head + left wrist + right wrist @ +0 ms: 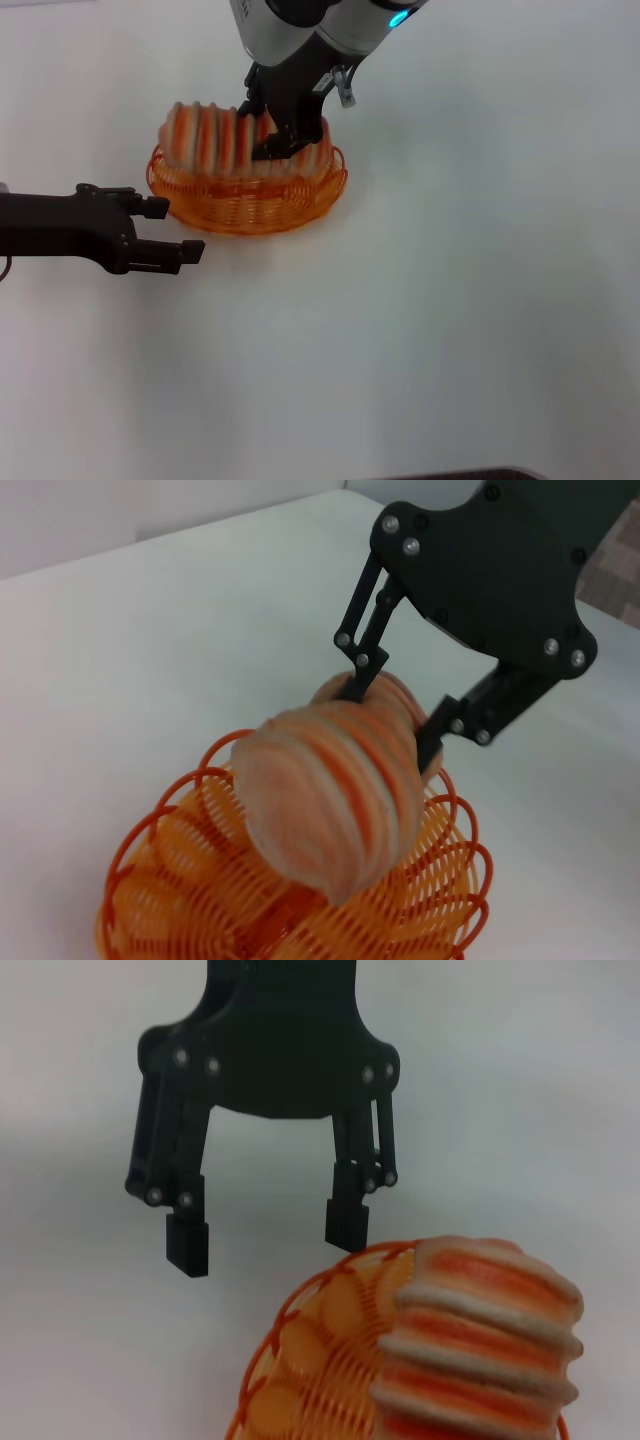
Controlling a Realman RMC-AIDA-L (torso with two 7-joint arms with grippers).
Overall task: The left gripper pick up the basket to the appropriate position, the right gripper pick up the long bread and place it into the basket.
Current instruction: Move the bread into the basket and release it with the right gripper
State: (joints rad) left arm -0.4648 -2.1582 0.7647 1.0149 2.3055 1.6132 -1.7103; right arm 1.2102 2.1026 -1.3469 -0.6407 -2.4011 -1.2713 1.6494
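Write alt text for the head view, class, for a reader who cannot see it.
The right gripper, reaching in from above, is opening around the long bread over the orange wire basket on the white table. The left gripper is open beside the basket's left end, apart from it.

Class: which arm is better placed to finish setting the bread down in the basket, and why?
Right. Its tool is opening around the long bread over the basket; the left tool is open beside the basket, holding nothing.
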